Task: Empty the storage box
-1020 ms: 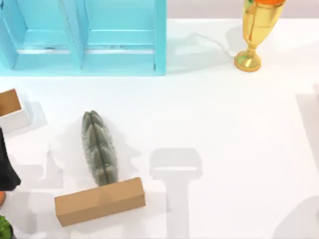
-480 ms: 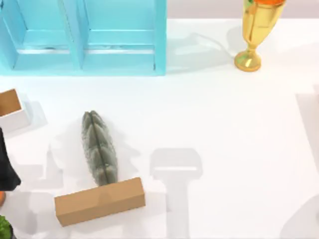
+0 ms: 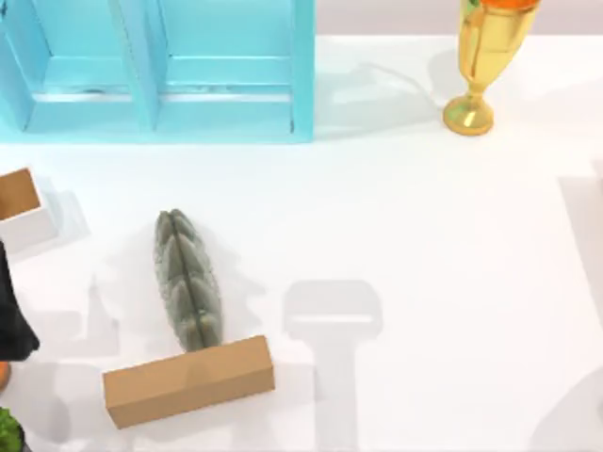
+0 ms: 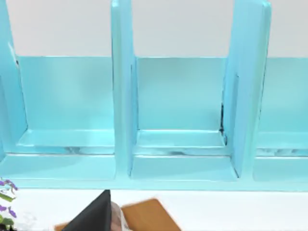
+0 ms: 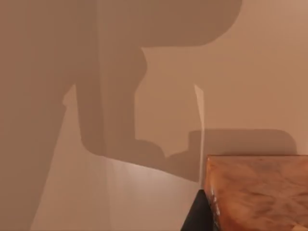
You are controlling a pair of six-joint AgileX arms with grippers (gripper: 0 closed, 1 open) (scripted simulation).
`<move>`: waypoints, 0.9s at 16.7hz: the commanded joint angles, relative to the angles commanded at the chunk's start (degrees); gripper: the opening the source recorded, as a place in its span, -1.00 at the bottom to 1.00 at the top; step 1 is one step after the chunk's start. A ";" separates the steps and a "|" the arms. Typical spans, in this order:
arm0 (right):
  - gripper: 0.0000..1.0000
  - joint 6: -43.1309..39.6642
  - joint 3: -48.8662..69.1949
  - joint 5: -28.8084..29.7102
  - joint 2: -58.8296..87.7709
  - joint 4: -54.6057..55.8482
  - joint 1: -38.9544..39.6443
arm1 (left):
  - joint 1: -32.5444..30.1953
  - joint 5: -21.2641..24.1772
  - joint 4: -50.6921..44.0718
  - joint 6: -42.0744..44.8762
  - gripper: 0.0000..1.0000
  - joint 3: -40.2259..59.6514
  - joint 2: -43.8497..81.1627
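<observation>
At the left edge of the desk, left arm: a dark part of the left arm comes in over the edge in the top view, between a small white box and a green plant.
Left claw: one dark piece of the left claw shows in the left wrist view, low and close to the camera. I cannot tell how far it is open or if it holds something.
Beside the left claw: a flat brown thing lies just beside it on the white desk. Some purple flowers stand near.
Storage box: the blue storage box stands at the far left part of the desk. The left wrist camera looks straight into it, where upright walls divide it into compartments with blue floors and blue backs.
Right claw: a dark piece of the right claw shows in the right wrist view, touching the edge of a brown marbled block. I cannot tell if the claw is open or closed.
Middle of the desk: a grey ribbed thing lies lengthwise, and its near end touches a long brown block that lies across it.
Far right: a gold cup stands upright, well apart from the storage box.
</observation>
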 joint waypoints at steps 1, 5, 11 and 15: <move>-0.81 0.00 0.00 0.00 0.00 0.00 0.00 | 0.00 0.00 0.00 0.00 1.00 0.00 0.00; -1.00 0.00 0.00 0.00 0.00 0.00 0.00 | 0.00 0.00 0.00 0.00 1.00 0.00 0.00; -1.00 0.05 0.04 0.02 -0.10 -0.02 -0.01 | 0.00 0.00 0.00 0.00 1.00 0.00 0.00; -1.00 -0.21 3.46 -0.96 -1.56 -2.51 -0.20 | 0.00 0.00 0.00 0.00 1.00 0.00 0.00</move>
